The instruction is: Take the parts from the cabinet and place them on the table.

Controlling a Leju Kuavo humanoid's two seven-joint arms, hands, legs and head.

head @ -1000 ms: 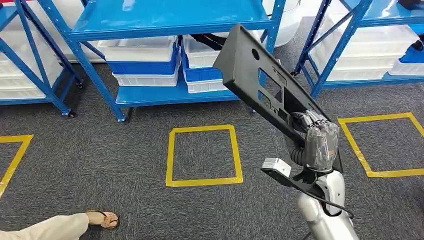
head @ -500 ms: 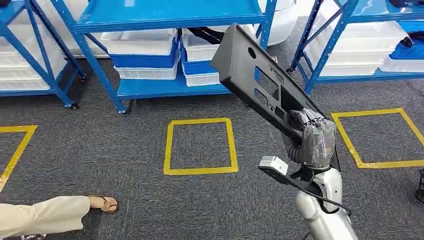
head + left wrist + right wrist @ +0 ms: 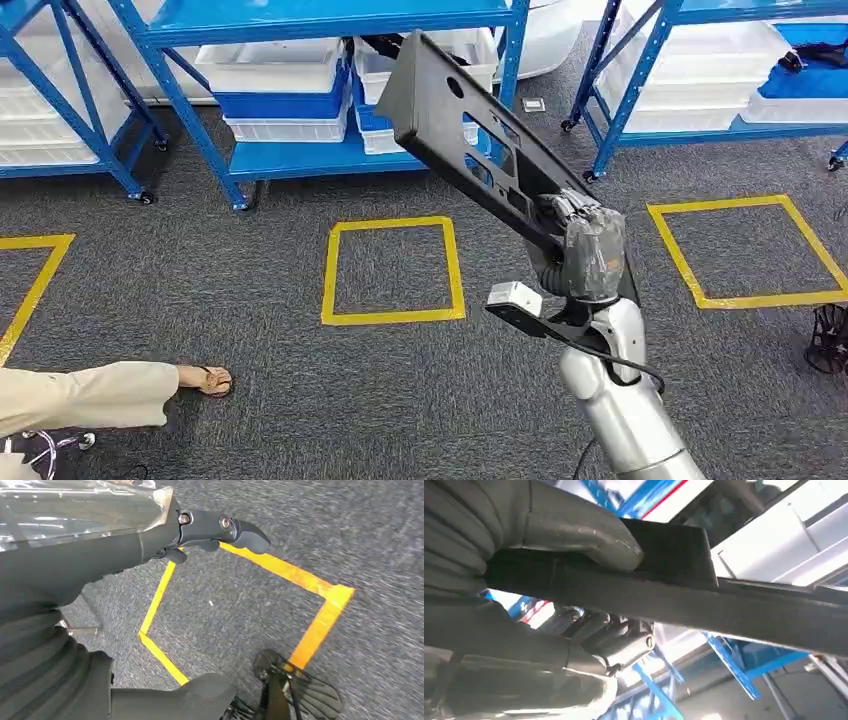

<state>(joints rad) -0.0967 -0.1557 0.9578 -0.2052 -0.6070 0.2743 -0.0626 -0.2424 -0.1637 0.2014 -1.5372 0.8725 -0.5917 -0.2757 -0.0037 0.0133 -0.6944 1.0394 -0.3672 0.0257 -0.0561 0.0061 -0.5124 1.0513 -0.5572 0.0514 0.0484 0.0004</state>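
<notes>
- while the blue shelving (image 3: 300,20) with its white bins (image 3: 275,65) is sitting across the grey carpet (image 3: 200,300), the robot is standing among the yellow tape squares (image 3: 392,270).
- the long black part (image 3: 470,140) is sticking up from the right hand, tilting toward the shelving.
- the right hand (image 3: 590,255) is gripping its lower end; that long overhang is risking a twist or slip.
- the left hand (image 3: 125,535) is hanging empty over the floor, fingers loosely apart.
- a person's sandalled foot (image 3: 205,381) is lying nearby, risking a strike.
</notes>
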